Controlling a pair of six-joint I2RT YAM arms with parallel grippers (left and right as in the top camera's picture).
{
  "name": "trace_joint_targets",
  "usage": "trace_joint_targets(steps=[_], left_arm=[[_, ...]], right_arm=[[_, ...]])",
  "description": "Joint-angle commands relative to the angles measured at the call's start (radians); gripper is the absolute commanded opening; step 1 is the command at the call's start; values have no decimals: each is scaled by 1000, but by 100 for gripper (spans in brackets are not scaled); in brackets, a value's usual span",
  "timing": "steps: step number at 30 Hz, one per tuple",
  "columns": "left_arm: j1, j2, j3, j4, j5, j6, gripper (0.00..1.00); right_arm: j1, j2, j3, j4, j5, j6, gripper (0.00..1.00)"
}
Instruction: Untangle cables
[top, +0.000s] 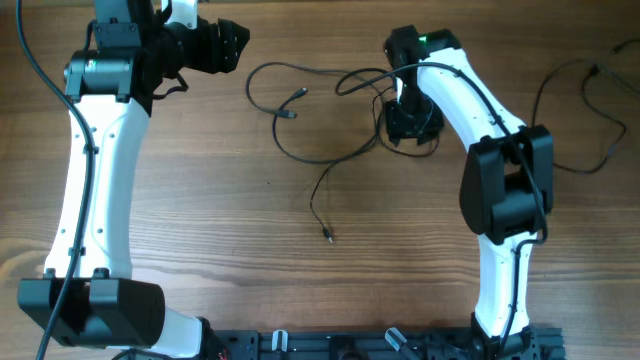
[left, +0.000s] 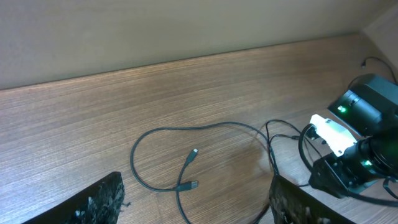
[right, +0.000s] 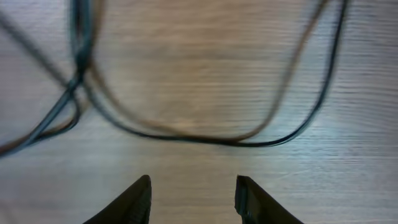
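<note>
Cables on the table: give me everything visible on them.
The cables are thin, black, flexible cords, lying slack on the wooden table. One open loop lies left, with two small grey plug ends close together there; a strand trails toward the near edge to a third plug. The right part bunches under the right gripper, whose fingers stand apart with no strand between them. Strands cross there; knots can't be told.
</note>
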Motion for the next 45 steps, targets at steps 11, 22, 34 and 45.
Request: trace_joint_targets(steps=[11, 22, 34, 45], left_arm=[[8, -30, -2, 2, 32, -2, 77], [8, -30, -2, -1, 39, -2, 76], [8, -32, -2, 0, 39, -2, 76], [8, -32, -2, 0, 39, -2, 76]], right_arm=[[-89, 13, -10, 34, 100, 102, 58], [-97, 13, -26, 116, 103, 100, 59], [-97, 13, -118, 184, 102, 98, 59], [-100, 13, -175, 231, 63, 73, 57]])
